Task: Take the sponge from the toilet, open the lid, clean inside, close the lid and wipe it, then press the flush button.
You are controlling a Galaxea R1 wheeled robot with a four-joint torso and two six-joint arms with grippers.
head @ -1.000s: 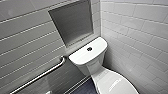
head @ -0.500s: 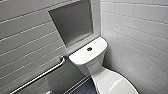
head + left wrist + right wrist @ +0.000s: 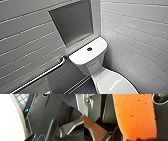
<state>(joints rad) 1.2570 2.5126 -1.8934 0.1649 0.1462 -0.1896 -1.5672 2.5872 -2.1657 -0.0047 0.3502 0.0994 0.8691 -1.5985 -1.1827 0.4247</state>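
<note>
The white toilet (image 3: 93,65) stands in the corner, its boxy tank against the wall. The dark round flush button (image 3: 89,49) sits in the middle of the tank top. The oval white lid (image 3: 112,82) lies down over the bowl. In the right wrist view the orange-red sponge (image 3: 135,116) looms large and porous, with my right gripper (image 3: 139,139) shut on its end. My left gripper is open and holds nothing. Beside the left arm's dark plate there is a white rounded surface (image 3: 10,119).
A metal grab bar (image 3: 40,76) slants along the left wall, below a recessed grey niche (image 3: 72,22). White tiled walls close in on both sides of the toilet. Dark floor (image 3: 85,88) lies to the left of the bowl.
</note>
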